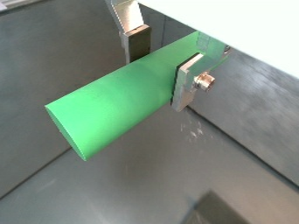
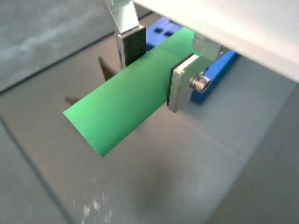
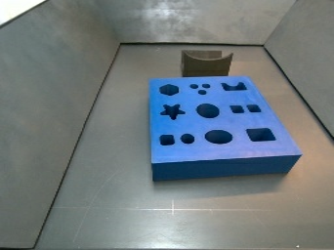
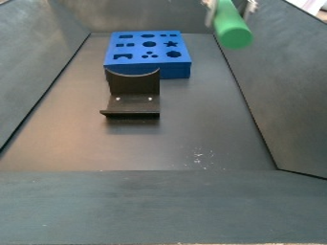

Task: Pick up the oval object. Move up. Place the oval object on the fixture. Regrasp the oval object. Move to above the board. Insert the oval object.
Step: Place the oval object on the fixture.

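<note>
Gripper [image 1: 162,63] clamped on the green peg [image 1: 117,109], both silver fingers [image 1: 187,83] pressed flat against its sides in both wrist views, the peg's long free end sticking out past them. In a side view the peg [image 4: 231,26] hangs high in the air to one side of the blue board [image 4: 147,53], clear of the floor; the gripper itself is mostly cut off there, so its exact height is hard to judge. The dark fixture [image 4: 132,93] stands empty on the floor just beside the board [image 3: 216,125], none of whose cut-outs holds a piece.
</note>
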Available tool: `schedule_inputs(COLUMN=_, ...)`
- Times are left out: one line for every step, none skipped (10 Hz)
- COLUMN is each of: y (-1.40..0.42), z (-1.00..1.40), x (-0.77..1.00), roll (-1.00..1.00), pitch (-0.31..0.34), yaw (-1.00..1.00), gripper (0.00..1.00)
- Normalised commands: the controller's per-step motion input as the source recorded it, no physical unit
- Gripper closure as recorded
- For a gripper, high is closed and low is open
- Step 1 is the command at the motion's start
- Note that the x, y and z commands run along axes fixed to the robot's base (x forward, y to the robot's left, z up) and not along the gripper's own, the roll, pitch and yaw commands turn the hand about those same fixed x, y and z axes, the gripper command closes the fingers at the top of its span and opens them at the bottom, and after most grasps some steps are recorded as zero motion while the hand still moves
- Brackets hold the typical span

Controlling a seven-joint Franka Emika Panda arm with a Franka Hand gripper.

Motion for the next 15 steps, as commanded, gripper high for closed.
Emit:
schedule_inputs(y=-0.39, z=0.13, x=1.00, roll=-0.09, pitch=-0.043, yaw=0.00, gripper=1.00)
schedule_inputs(y=-0.35, z=0.11, x=1.00, roll=-0.08, pitch=-0.011, yaw=0.01, gripper=1.00)
schedule_inputs(y=-0.31, z=0.10, x=1.00, roll=-0.07, pitch=0.017, yaw=0.01, gripper=1.00)
schedule_inputs(y=-0.26, z=0.08, x=1.00, roll=-0.08, pitch=0.049, yaw=0.01, gripper=1.00)
schedule_inputs(y=-0.23, z=0.07, x=1.00, roll=-0.08, pitch=0.067, yaw=0.01, gripper=1.00)
schedule_inputs(y=-0.19, z=0.06, x=1.00, roll=-0.09, pitch=0.087, yaw=0.01, gripper=1.00)
schedule_inputs(y=-0.17, z=0.05, x=1.00, roll=-0.09, pitch=0.100, yaw=0.02, gripper=1.00)
schedule_inputs(y=-0.14, z=0.04, x=1.00, roll=-0.09, pitch=0.112, yaw=0.02, gripper=1.00)
schedule_inputs(y=-0.12, z=0.04, x=1.00, roll=-0.09, pitch=0.123, yaw=0.02, gripper=1.00)
schedule_inputs(y=-0.10, z=0.03, x=1.00, roll=-0.10, pitch=0.130, yaw=0.02, gripper=1.00)
schedule_inputs(y=0.05, z=-0.35, x=1.00, roll=-1.00, pitch=0.130, yaw=0.06, gripper=1.00)
schedule_inputs(y=0.08, z=-0.37, x=1.00, roll=-1.00, pitch=0.129, yaw=0.05, gripper=1.00)
schedule_inputs(y=0.09, z=-0.31, x=1.00, roll=-1.00, pitch=0.121, yaw=0.03, gripper=1.00)
schedule_inputs(y=0.07, z=-0.25, x=1.00, roll=-1.00, pitch=0.120, yaw=0.02, gripper=1.00)
schedule_inputs(y=0.07, z=-0.19, x=1.00, roll=-1.00, pitch=0.134, yaw=0.00, gripper=1.00)
